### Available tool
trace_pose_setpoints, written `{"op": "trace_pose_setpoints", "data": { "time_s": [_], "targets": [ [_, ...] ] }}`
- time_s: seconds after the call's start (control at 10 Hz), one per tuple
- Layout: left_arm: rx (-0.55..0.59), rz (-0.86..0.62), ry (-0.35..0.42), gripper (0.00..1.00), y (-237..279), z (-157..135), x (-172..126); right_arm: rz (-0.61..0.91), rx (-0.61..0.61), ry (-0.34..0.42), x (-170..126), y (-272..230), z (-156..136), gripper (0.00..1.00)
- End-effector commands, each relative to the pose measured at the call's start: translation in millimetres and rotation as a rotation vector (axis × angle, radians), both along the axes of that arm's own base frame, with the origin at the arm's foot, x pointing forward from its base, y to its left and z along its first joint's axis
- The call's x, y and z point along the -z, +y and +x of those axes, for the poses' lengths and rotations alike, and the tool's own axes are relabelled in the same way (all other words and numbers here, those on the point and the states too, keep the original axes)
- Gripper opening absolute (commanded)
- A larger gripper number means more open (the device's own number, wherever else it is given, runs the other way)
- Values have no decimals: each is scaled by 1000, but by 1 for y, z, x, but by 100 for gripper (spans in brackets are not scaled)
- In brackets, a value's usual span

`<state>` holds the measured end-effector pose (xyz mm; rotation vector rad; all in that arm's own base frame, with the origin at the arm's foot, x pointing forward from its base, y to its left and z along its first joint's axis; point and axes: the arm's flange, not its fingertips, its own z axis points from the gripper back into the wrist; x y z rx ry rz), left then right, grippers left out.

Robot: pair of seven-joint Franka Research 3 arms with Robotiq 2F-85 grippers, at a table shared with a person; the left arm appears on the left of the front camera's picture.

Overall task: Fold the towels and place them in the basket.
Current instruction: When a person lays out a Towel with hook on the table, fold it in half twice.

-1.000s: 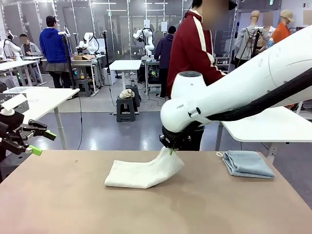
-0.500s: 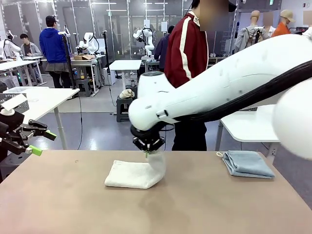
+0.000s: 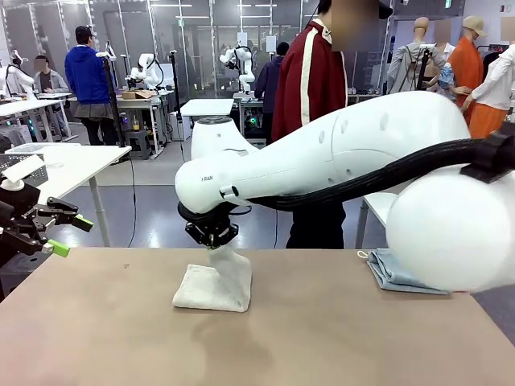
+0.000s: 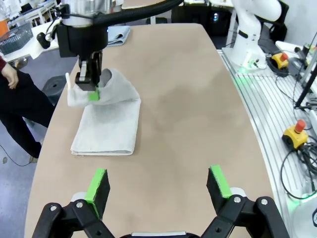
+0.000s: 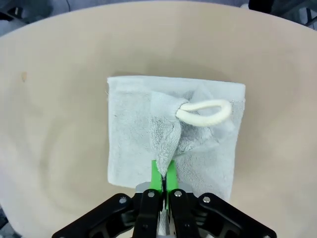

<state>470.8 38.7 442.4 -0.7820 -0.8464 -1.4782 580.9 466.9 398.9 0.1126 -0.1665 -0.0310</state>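
The cream-white towel (image 3: 211, 288) lies on the tan table (image 3: 322, 338), left of the middle. My right gripper (image 3: 214, 238) is shut on one end of it and holds that end up over the rest, so the cloth stands in a peak. The right wrist view shows the green pads (image 5: 170, 174) pinching a fold of this towel (image 5: 133, 124), with its white hanging loop (image 5: 205, 111) showing. The pale blue towel (image 3: 386, 269) lies folded at the table's far right. My left gripper (image 4: 158, 181) hangs open and empty off the table's left end (image 3: 72, 236).
A person in a red jacket (image 3: 310, 88) stands at the far side, one hand (image 4: 7, 79) by the edge. A dark mesh basket (image 4: 12, 39) sits on a side table beyond the left end. The near half of the table is bare.
My right gripper has carried the cream-white towel's right end leftward over the rest, folding it over. The left arm has not moved.
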Motion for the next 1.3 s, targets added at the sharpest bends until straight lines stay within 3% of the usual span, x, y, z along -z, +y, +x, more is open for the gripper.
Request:
{"op": "trace_pose_setpoints", "data": {
  "time_s": [0.0,0.3,0.8,1.0,1.1,1.2],
  "targets": [
    [0,-1,-2,100,0,0,-1,13,67,-19,7,12,16,0],
    [0,-1,-2,100,0,0,-1,39,71,-23,31,19,28,0],
    [0,-1,-2,100,0,0,-1,71,36,45,53,32,30,0],
    [0,-1,-2,100,0,0,-1,87,22,60,52,34,27,6],
    [0,-1,-2,100,0,0,-1,93,16,65,52,34,26,25],
    [0,-1,-2,100,0,0,-1,98,15,61,52,35,27,25]
  ]
}}
